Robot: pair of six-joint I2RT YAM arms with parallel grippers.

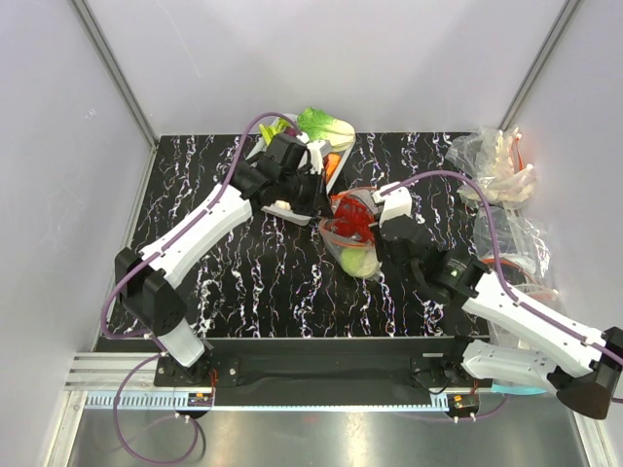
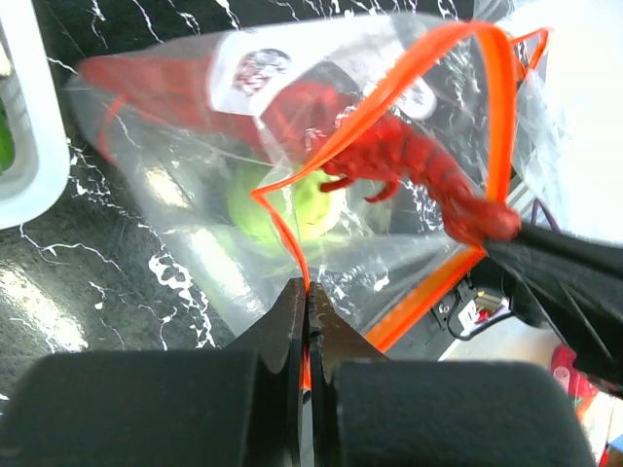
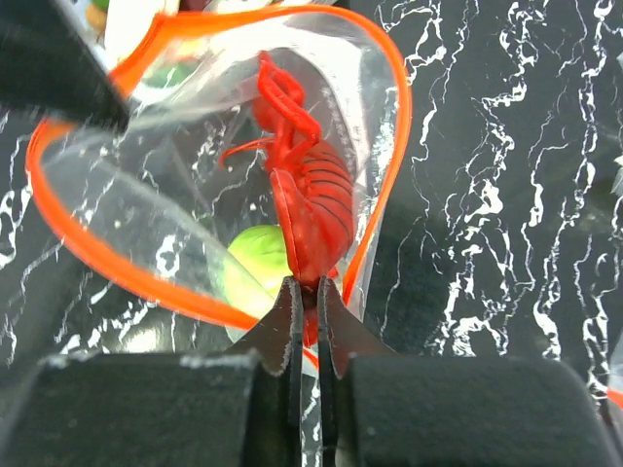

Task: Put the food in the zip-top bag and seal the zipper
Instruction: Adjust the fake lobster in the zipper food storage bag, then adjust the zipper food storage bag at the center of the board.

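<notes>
From overhead, the black, white-veined surface [image 1: 273, 282] has a leafy bok choy [image 1: 326, 126] at its far edge. The zip-top bag [image 1: 352, 238] lies mid-table between the two arms, and a crinkled heap of clear bags [image 1: 492, 161] sits at the far right. The wrist cameras show the grips up close.

The left wrist view has a glossy white tray [image 2: 39, 146] at its left edge. In it, the left end effector [image 2: 308, 292] is pinched fully shut on the thin red-orange zipper [image 2: 428, 58], and the mouth bows open in a loop. Through the clear film, the round pale green cabbage [image 2: 292, 204] sits deep inside.

In the right wrist view, the ridged, shiny red lobster [image 3: 311, 195] lies in the mouth with its claws pointing inward. The right end effector [image 3: 304, 287] is likewise closed tight on the end of the lobster's tail.
</notes>
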